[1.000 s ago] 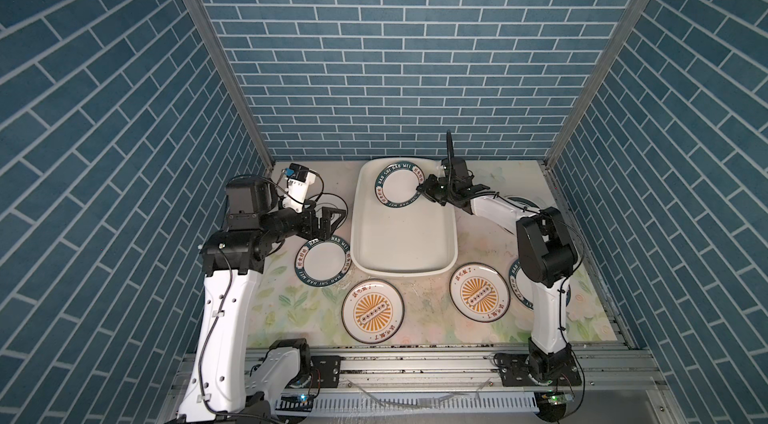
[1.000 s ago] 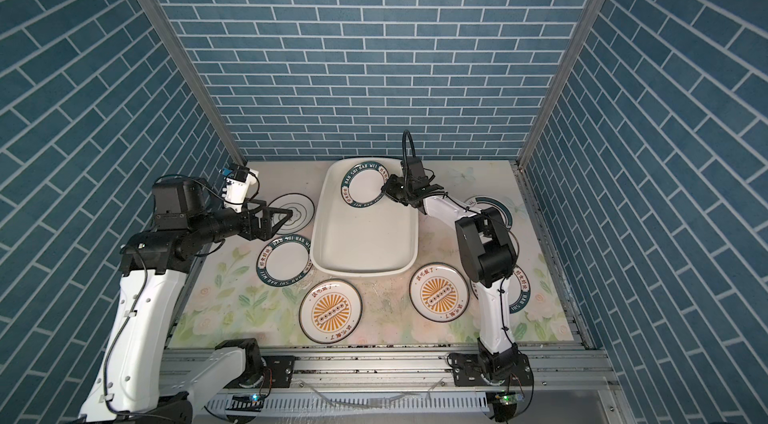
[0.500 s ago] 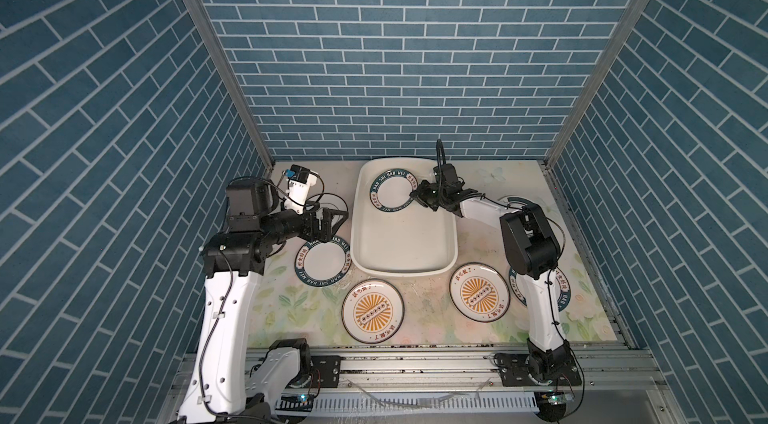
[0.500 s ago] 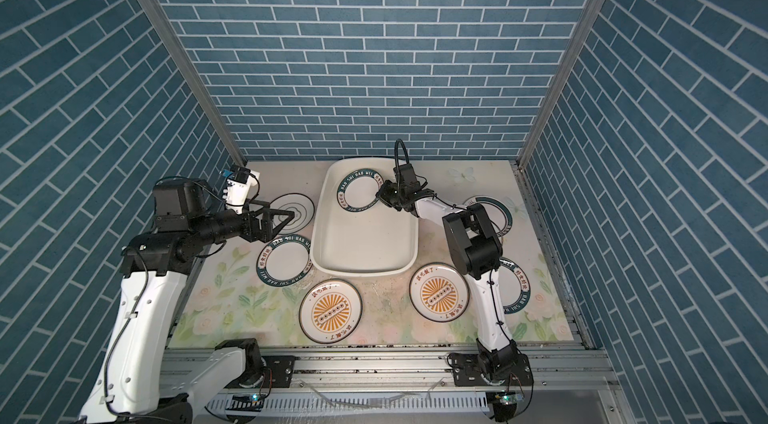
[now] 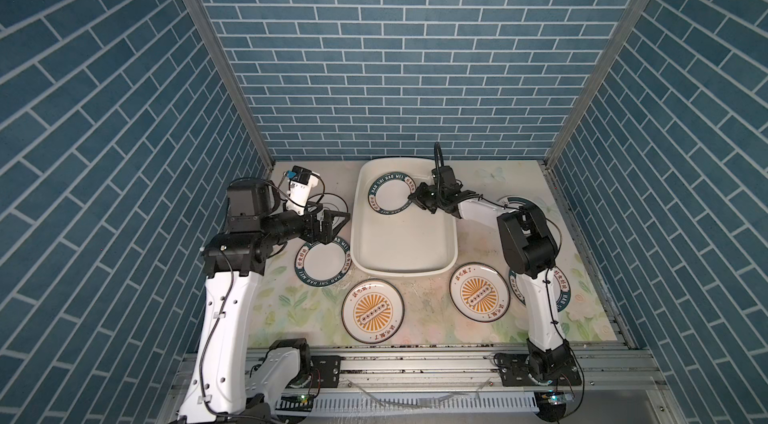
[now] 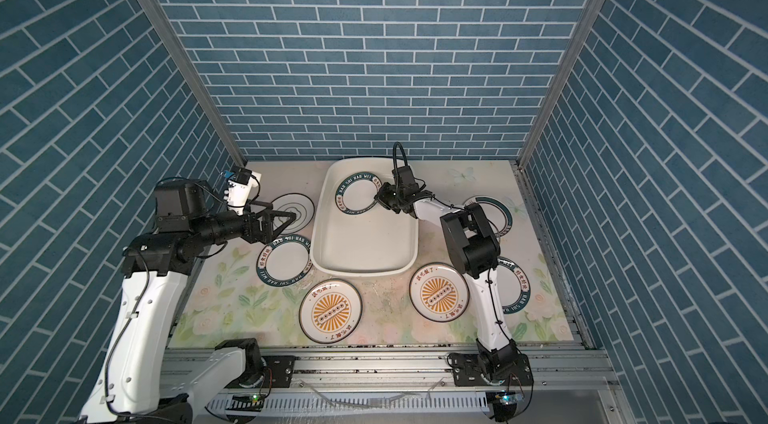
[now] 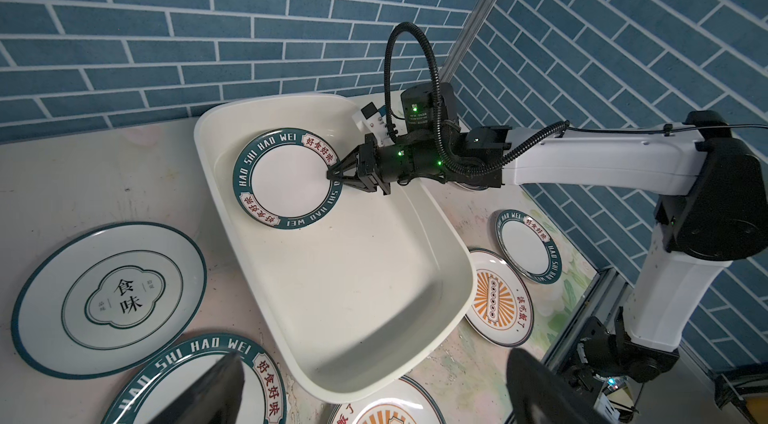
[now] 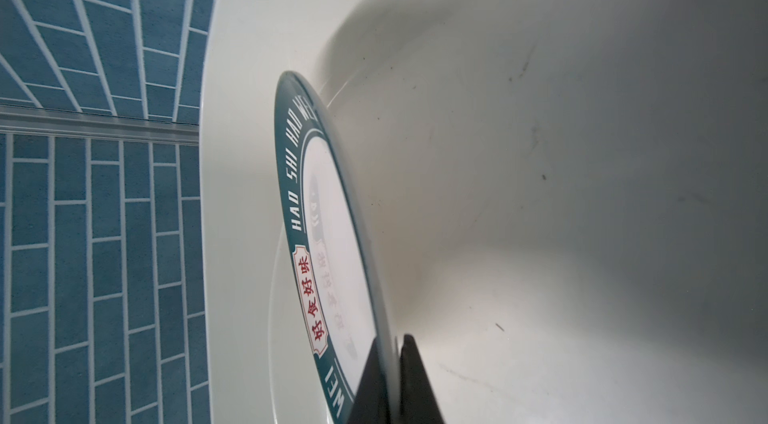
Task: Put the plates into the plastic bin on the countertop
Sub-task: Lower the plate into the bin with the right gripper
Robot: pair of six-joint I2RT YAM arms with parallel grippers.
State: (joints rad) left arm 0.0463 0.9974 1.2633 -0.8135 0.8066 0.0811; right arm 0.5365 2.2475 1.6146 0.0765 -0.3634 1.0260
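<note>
A plate (image 7: 286, 178) is pinched at its rim by the right gripper (image 7: 334, 176), tilted inside the bin (image 7: 374, 297); lowering and release are called for. The left gripper (image 5: 338, 226) is held wide and empty, a second plate (image 5: 324, 266) just below.

— Where is the right gripper (image 5: 412, 196)?
— It reaches over the plastic bin (image 5: 403, 249); its jaws are closed on the right edge of the held plate (image 5: 387, 195), green-rimmed, at the far end of the bin.
— And the left gripper (image 5: 341, 225)?
— Its jaws are spread wide, with nothing between; it hangs just beside the bin's left wall, over the far edge of the second green plate (image 5: 324, 261) on the countertop (image 5: 286, 309).
— Other plates?
— The left sunburst plate (image 5: 373, 311) and the right sunburst plate (image 5: 479, 292) lie in front of the bin, apart from each other; the arms partly hide others.
</note>
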